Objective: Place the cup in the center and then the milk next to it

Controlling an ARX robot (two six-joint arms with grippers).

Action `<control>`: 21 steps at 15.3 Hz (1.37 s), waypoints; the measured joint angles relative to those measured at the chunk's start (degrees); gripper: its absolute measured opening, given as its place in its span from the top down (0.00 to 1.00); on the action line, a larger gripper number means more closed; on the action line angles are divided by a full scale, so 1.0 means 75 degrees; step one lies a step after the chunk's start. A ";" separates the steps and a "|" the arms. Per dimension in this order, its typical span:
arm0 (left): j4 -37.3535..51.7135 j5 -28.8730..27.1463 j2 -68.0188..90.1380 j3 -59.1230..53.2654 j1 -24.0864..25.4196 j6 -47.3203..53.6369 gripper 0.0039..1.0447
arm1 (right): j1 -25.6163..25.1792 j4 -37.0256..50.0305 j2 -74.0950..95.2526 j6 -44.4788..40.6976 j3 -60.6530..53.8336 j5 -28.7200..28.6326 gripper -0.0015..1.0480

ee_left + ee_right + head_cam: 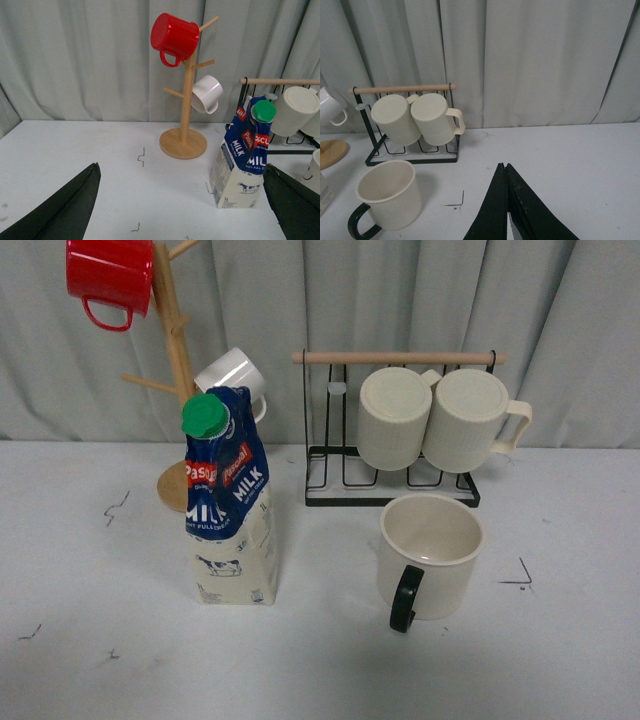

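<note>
The cup [430, 552], cream with a black handle turned toward me, stands upright on the white table right of centre; it also shows in the right wrist view [389, 201]. The milk [230, 502], blue with a green cap and a cow drawing, stands upright left of it, a gap between them; it also shows in the left wrist view [246, 159]. My left gripper [182, 200] is open and empty, the carton just inside its one finger [295, 200]. My right gripper [504, 170] is shut and empty, to the right of the cup. Neither arm shows in the front view.
A wooden mug tree [172, 360] with a red mug [110, 278] and a small white mug [232, 375] stands behind the milk. A black wire rack [392, 480] with two ribbed cream mugs [435, 418] stands behind the cup. Grey curtain at the back.
</note>
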 joint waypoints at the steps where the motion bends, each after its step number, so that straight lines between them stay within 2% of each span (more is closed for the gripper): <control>1: 0.0000 0.0000 0.0000 0.0000 0.0000 -0.0003 0.06 | 0.0000 -0.0277 -0.0300 0.0000 0.0000 0.0003 0.98; 7: 0.0000 0.0000 0.0000 0.0000 0.0000 -0.0003 0.06 | 0.0000 -0.1670 -0.1728 0.0000 0.0000 0.0000 0.98; 13: 0.0000 0.0000 0.0000 0.0000 0.0000 -0.0003 0.06 | 0.0000 -0.2506 -0.2565 0.0000 0.0000 0.0003 0.98; 14: 0.0000 0.0003 0.0000 0.0000 0.0000 -0.0003 0.06 | 0.0000 -0.3552 -0.3200 0.0000 0.0000 -0.0012 0.98; 15: -0.0009 -0.0003 0.0000 0.0000 0.0000 0.0000 0.06 | 0.0000 -0.3751 -0.3829 -0.0003 0.0000 -0.0015 0.98; 18: -0.0003 -0.0003 0.0000 0.0000 0.0000 -0.0003 0.06 | 0.0000 -0.3809 -0.3812 -0.0006 0.0000 -0.0017 0.97; 21: 0.0000 0.0000 0.0000 0.0000 0.0000 -0.0003 0.06 | 0.0000 -0.3829 -0.3812 -0.0006 0.0000 -0.0020 0.61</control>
